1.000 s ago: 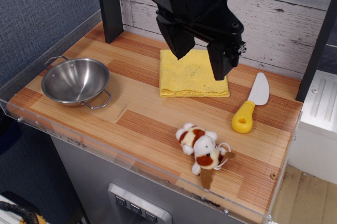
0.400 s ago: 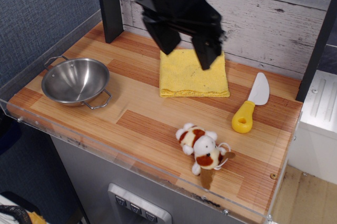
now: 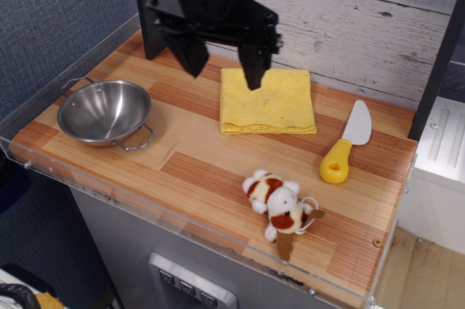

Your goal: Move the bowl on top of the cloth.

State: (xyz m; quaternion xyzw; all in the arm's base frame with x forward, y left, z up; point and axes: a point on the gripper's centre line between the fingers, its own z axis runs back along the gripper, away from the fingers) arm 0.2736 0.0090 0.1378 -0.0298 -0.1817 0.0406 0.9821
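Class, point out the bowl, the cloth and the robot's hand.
bowl (image 3: 104, 110): only camera view, inner bottom.
cloth (image 3: 267, 102): only camera view, middle of top.
hand (image 3: 223, 70): only camera view, between open fingertips.

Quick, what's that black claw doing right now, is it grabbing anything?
Gripper: open and empty, its two fingers spread apart in the air between the bowl and the cloth.

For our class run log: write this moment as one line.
gripper: open, empty, above table | bowl: left, untouched | cloth: bare
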